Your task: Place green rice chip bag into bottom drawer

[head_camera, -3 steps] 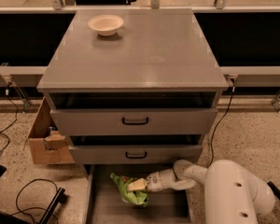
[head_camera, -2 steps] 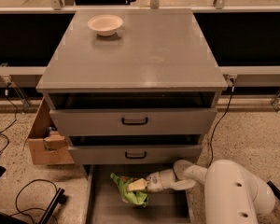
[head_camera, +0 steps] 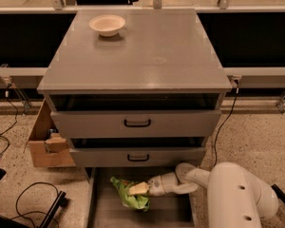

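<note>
The green rice chip bag [head_camera: 128,195] lies crumpled on the grey floor of the open bottom drawer [head_camera: 171,214], towards its left side. My gripper [head_camera: 138,189] reaches in from the right, low over the drawer, its tip right at the bag's upper right edge. The white arm [head_camera: 237,194] stands at the drawer's right front. The two upper drawers [head_camera: 137,123] with black handles are slightly pulled out.
A beige bowl [head_camera: 107,24] sits on the cabinet top at the back left. A cardboard box [head_camera: 46,146] stands on the floor to the cabinet's left. Black cables [head_camera: 33,203] lie on the speckled floor at front left.
</note>
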{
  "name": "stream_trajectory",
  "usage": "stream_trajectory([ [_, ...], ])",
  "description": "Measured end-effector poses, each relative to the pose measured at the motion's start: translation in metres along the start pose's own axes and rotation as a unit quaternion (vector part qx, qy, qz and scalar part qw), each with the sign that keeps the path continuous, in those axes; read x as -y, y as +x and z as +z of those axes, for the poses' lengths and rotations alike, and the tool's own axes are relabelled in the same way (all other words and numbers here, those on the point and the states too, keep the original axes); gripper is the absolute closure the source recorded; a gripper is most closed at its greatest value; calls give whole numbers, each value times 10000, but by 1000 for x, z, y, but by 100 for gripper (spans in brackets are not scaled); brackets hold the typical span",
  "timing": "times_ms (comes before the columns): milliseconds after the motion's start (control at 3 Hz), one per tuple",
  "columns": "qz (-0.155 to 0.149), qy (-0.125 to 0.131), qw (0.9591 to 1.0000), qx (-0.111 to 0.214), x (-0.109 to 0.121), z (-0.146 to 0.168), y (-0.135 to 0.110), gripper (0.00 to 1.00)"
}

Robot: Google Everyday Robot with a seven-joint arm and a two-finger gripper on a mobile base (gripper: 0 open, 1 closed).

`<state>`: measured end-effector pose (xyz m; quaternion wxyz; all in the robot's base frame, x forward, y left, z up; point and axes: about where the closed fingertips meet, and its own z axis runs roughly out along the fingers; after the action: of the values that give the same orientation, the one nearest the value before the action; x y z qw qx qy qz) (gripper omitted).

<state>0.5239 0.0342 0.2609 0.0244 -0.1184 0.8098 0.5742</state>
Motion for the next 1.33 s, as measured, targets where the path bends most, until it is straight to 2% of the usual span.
stream_trajectory([
  [333,4,-14,10000,-17,-1,2,1,13],
  [667,7,-25,10000,-31,-1,5,2,0],
  [1000,7,-26,10000,-32,-1,5,2,0],
  [1333,-77,37,10000,-49,-7,3,18,0],
])
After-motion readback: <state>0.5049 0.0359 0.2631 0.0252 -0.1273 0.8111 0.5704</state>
